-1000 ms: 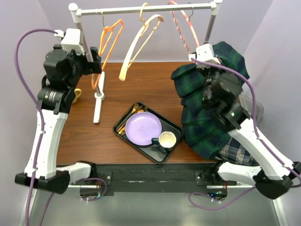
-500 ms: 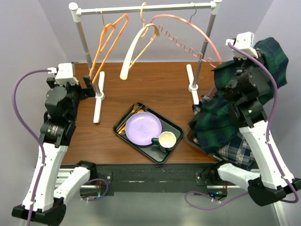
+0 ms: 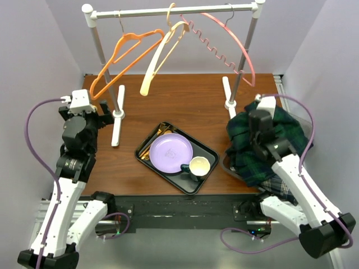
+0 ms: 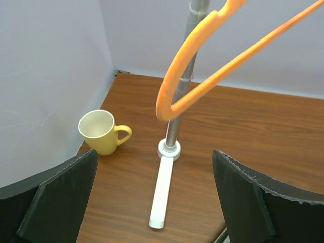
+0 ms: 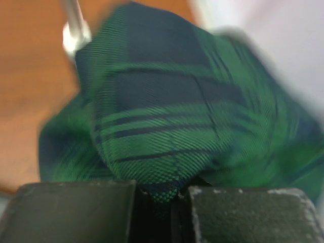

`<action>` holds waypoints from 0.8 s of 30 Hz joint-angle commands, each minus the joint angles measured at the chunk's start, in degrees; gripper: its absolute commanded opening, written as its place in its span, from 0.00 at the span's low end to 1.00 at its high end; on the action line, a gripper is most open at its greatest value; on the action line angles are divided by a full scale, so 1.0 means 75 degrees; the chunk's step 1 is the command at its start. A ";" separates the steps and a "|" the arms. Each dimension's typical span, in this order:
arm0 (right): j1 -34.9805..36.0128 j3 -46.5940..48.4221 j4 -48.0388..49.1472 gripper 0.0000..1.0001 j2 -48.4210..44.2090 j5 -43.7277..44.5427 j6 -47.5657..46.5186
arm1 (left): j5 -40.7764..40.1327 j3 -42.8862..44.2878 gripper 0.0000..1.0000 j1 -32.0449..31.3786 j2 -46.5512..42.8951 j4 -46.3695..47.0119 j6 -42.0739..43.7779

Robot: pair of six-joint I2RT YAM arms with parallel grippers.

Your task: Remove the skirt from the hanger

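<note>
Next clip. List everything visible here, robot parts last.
Table: 1, brown wood.
Clothes rack: 1, white-silver, table's far side.
Hangers: 3, orange hanger, cream hanger, pink hanger, bare on the rack.
Skirt: 1, green-navy plaid, heaped at table's right.
Checked cloth: 1, grey-white, under skirt.
Tray: 1, black, centre.
Plate: 1, purple, on tray.
Dark mug: 1, cream inside, on tray.
Cutlery: count unclear, gold, on tray.
Yellow mug: 1, far left.
Left end effector: 1, black, open, empty.
Right end effector: 1, black, shut on skirt.
</note>
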 commanded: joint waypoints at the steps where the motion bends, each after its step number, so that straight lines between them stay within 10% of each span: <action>1: -0.0120 -0.1241 0.0222 0.00 -0.0114 -0.0598 0.3242 | -0.0404 -0.0169 1.00 0.0000 -0.0420 0.0919 -0.0079; 14: -0.3425 -0.3739 0.2590 0.01 0.2265 -0.4895 0.4580 | -0.0709 -0.0333 1.00 -0.0105 -0.0421 0.1001 -0.0161; 24: -0.3437 -0.2123 0.0425 0.58 0.0593 -0.2838 0.3900 | -0.0861 -0.0392 1.00 -0.0105 -0.0538 0.0978 -0.0114</action>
